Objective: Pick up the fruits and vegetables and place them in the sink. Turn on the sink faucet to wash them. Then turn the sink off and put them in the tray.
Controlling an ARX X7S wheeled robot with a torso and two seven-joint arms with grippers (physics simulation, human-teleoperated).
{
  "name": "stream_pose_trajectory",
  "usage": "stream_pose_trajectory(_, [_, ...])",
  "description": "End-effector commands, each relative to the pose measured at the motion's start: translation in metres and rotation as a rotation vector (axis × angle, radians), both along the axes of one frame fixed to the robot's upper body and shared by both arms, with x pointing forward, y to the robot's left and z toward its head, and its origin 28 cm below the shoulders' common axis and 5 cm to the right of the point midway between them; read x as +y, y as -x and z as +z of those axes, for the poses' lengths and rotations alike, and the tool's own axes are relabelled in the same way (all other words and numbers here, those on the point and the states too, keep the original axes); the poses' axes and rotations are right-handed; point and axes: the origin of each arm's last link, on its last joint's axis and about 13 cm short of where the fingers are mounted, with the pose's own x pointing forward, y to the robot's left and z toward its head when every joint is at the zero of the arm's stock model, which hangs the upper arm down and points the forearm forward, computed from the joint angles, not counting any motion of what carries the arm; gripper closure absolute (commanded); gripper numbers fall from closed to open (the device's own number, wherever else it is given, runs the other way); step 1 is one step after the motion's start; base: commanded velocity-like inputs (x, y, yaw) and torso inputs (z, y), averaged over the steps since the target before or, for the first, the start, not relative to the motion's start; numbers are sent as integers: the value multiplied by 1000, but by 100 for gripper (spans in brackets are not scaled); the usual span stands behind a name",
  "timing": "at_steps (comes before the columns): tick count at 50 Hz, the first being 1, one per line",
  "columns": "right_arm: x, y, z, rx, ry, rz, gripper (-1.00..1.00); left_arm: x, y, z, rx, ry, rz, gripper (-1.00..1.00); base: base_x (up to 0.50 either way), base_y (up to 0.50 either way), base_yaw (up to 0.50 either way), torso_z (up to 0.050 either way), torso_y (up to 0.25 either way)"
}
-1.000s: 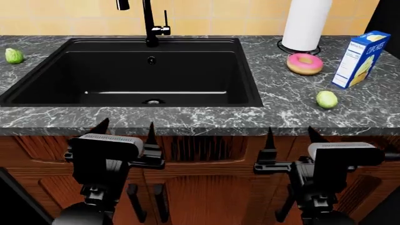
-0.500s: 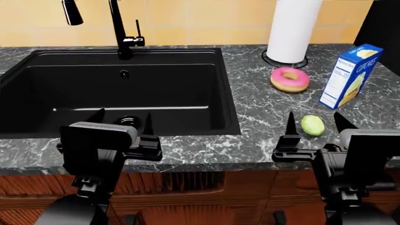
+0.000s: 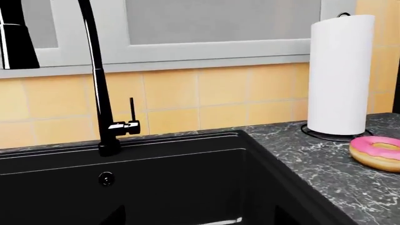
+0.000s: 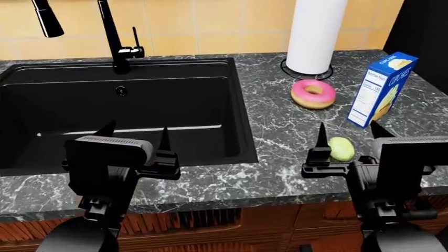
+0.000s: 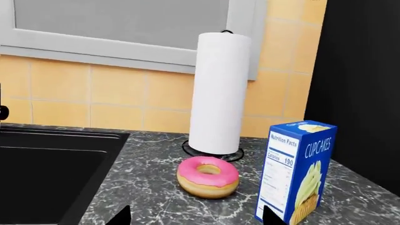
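One yellow-green sprout [image 4: 341, 149] lies on the counter right of the black sink [image 4: 238, 121]. In the head view it shows between the two spread fingertips of my open right gripper [image 4: 348, 135]; the right wrist view does not show it. There the right gripper [image 5: 196, 220] holds nothing. My left gripper [image 4: 136, 134] hangs open and unladen over the front of the basin, facing the sink faucet [image 3: 100, 93] with its thin lever [image 4: 133, 50]. In the left wrist view the left gripper [image 3: 198, 220] is dark against the sink [image 3: 156, 187]. The tray is out of view.
A pink donut [image 4: 313, 94], a white paper towel roll [image 4: 315, 31] and a blue cupcake box [image 4: 378, 97] stand on the marble counter [image 4: 280, 131] beyond the sprout. A dark wall [image 4: 423, 37] closes the far right. The donut [image 5: 208, 176] and cupcake box [image 5: 297, 178] lie ahead of the right wrist.
The head view has shifted right and closer over the counter. Both grippers have come up from below the counter edge; the right one now brackets the sprout in the head view.
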Motion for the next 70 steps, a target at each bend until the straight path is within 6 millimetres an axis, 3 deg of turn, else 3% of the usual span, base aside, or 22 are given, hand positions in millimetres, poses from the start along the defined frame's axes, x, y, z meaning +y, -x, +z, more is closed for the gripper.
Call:
stream_pose_trajectory(1, [-1,-6,-2,60,29,-25,-100,0,1,2,-5,-4,4,-100,0,0,0,0,0])
stream_pose_trajectory(19, [-6,-41,-32,216,14,-99,-100,0,0,-1,-1,1,-2,-100,0,0,0,0,0])
stream_pose_trajectory(37, [-16,-57,-41,281,10,-170,-100,1,0,-2,-3,5,-1,-100,0,0,0,0,0])
stream_pose_trajectory(50, [-17,-60,-63,357,-9,-187,-100,2,1,-2,-3,7,3,-100,0,0,0,0,0])
stream_pose_trajectory(51, [-17,-60,-63,359,-10,-187,100,2,1,-2,-3,7,4,-100,0,0,0,0,0])
stream_pose_trajectory(58, [-20,-55,-59,335,-10,-185,100,3,0,-2,-1,9,7,-100,0,0,0,0,0])
stream_pose_trajectory(70, [-13,-33,-15,177,10,-81,100,12,1,5,5,28,56,-100,0,0,0,0,0])
